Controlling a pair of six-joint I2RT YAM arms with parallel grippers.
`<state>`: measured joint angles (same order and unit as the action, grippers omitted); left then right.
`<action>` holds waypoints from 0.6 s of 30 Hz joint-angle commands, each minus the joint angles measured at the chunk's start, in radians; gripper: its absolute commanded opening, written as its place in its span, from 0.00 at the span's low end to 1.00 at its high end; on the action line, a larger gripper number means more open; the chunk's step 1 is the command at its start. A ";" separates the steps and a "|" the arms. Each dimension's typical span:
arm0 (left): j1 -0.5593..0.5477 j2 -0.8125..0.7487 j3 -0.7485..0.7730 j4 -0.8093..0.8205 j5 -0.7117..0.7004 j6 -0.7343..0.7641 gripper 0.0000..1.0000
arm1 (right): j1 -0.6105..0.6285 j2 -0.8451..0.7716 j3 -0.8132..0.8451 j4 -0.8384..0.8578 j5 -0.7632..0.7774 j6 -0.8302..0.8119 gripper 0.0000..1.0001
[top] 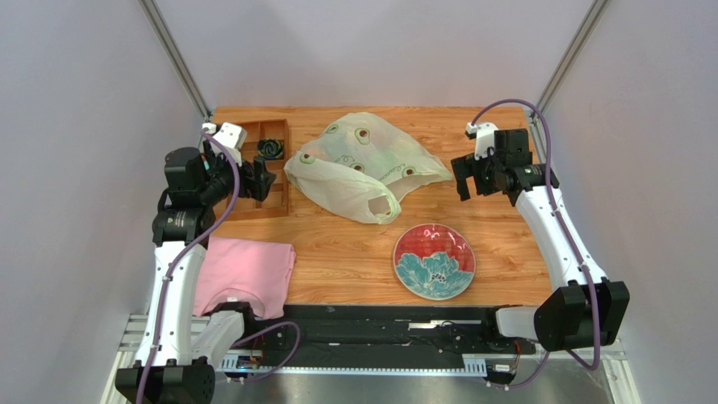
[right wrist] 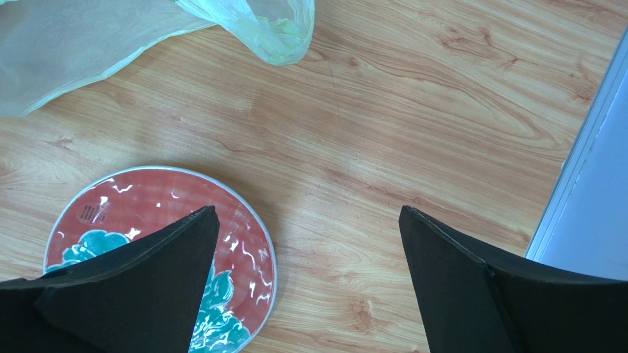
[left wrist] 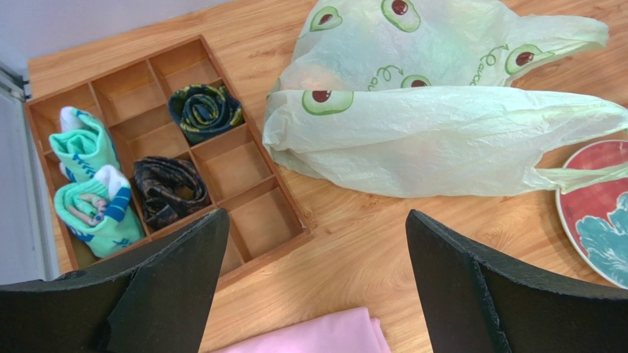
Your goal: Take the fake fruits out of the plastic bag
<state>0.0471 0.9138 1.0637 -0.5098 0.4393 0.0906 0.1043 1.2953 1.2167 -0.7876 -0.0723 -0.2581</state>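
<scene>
Grey walls [top: 76, 84] flank a wooden table [top: 337, 252], translucent avocado-printed plastic bag [top: 358, 164] by its far edge; left gripper [left wrist: 315, 220] and right gripper [right wrist: 309, 213] gape wide, empty.

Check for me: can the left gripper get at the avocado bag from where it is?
Probably yes. The left gripper hangs open over the edge of the wooden tray, and the plastic bag lies just beside that tray, toward the table's middle, with nothing between them.

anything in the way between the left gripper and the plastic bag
Nothing visible does. The left gripper hangs open over the middle-right part of the wooden tray, and only the tray's right side and bare table lie between it and the plastic bag. The tray lies low, below that path.
</scene>
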 commanded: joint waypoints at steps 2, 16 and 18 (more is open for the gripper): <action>-0.010 0.016 0.053 -0.003 0.082 -0.038 0.99 | 0.006 0.002 0.111 -0.025 -0.079 -0.038 1.00; -0.381 0.259 0.255 -0.162 0.260 0.004 0.99 | 0.005 0.236 0.345 0.001 -0.124 -0.023 0.97; -0.446 0.290 0.265 -0.177 0.294 0.001 0.99 | 0.003 0.254 0.310 -0.001 -0.176 -0.039 0.97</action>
<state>-0.3084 1.1507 1.2869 -0.6292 0.6514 0.0525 0.1043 1.5211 1.5623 -0.7963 -0.1604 -0.2836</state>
